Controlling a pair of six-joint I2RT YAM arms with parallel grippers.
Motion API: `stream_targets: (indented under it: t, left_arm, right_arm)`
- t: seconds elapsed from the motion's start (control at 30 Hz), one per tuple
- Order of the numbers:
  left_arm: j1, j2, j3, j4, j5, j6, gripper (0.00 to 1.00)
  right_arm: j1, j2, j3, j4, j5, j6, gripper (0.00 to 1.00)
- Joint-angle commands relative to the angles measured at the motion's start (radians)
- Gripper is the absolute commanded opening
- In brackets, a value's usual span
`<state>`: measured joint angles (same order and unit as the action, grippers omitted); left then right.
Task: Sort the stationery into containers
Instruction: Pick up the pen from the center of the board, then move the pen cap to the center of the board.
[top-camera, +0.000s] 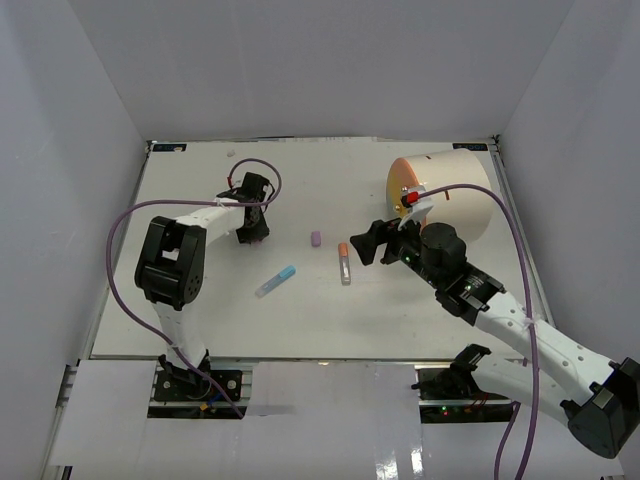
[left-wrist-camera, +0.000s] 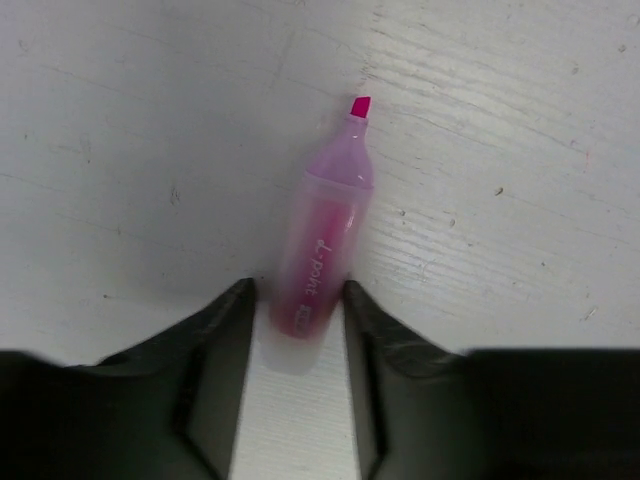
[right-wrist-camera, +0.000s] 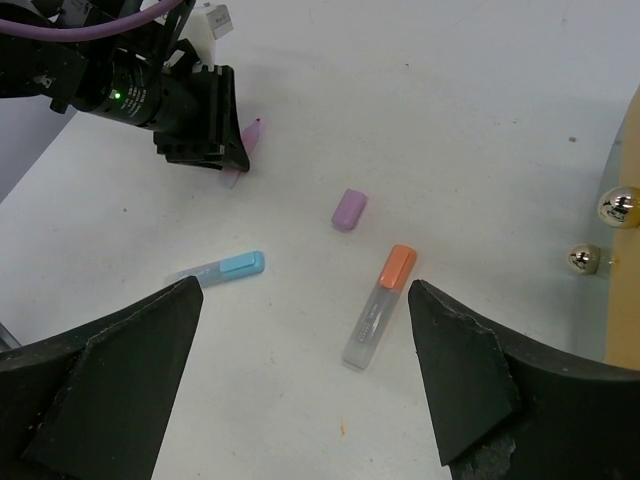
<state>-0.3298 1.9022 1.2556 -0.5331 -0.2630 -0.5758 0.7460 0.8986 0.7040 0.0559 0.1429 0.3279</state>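
A pink highlighter (left-wrist-camera: 318, 250), uncapped, lies on the table with its tip pointing away. My left gripper (left-wrist-camera: 297, 295) is partly open and closing, its jaws close on either side of the highlighter's rear end, with a thin gap on the left. It sits at the back left in the top view (top-camera: 251, 232). My right gripper (top-camera: 372, 243) is wide open and empty, hovering over the orange-capped clear marker (right-wrist-camera: 380, 305). A purple cap (right-wrist-camera: 349, 209) and a blue-capped marker (right-wrist-camera: 222, 268) lie nearby. The cream drum (top-camera: 445, 190) with an orange face stands behind the right gripper.
The drum's orange face and two brass knobs (right-wrist-camera: 618, 205) show at the right edge of the right wrist view. The left arm's purple cable (top-camera: 262, 165) loops over the back left. White walls enclose the table on three sides.
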Motion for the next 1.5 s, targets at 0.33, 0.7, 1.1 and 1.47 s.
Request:
stream_targets:
  t: [0.33, 0.7, 1.1, 1.47]
  left_arm:
    - [-0.017, -0.211, -0.091, 0.047, 0.082, 0.117, 0.13]
    - [-0.014, -0.715, -0.401, 0.349, 0.12, 0.327, 0.11]
    - [-0.009, -0.802, -0.475, 0.401, -0.022, 0.34, 0.09]
    - [-0.003, -0.801, -0.47, 0.406, -0.015, 0.321, 0.09]
  right_arm:
    - [0.001, 0.19, 0.127, -0.037, -0.074, -0.021, 0.95]
    - [0.07, 0.698, 0.573, -0.329, 0.084, -0.032, 0.95]
    - [0.078, 1.068, 0.815, -0.458, 0.101, 0.014, 0.82]
    - [0.078, 1.234, 0.927, -0.465, 0.146, 0.0, 0.56]
